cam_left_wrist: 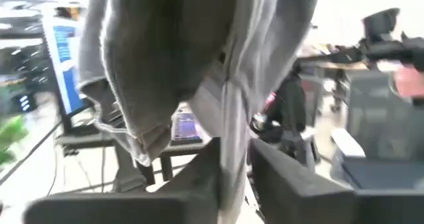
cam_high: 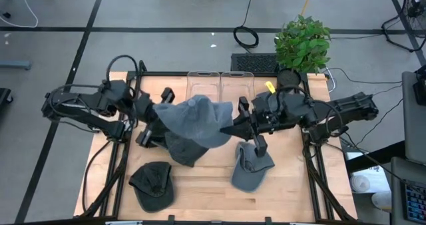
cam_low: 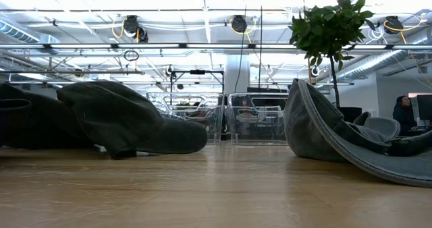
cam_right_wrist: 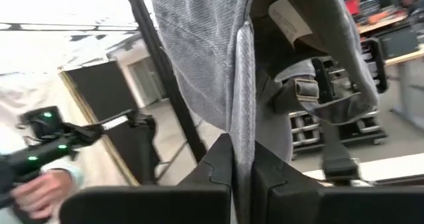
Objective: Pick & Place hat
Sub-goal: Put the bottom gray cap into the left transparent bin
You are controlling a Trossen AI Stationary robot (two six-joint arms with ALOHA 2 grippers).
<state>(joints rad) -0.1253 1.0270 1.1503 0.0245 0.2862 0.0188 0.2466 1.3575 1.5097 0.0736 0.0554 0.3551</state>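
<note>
I am working in a robotics lab or industrial workshop. Overhead I see exposed pipes (cam_low: 81, 47) and cable reels (cam_low: 131, 25); cables (cam_high: 245, 25) trail over the grey concrete floor (cam_high: 166, 8), monitors (cam_left_wrist: 66, 65) glow on nearby desks, and a potted plant (cam_high: 303, 42) stands by the wooden surface (cam_high: 206, 185).

Matt grey cloth hat (cam_high: 196, 122)

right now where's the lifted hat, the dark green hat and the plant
lifted hat (cam_high: 194, 118), high view, in the air between both grippers
dark green hat (cam_high: 152, 182), high view, on the table
plant (cam_high: 303, 43), high view, just beyond the far edge of the table
</note>
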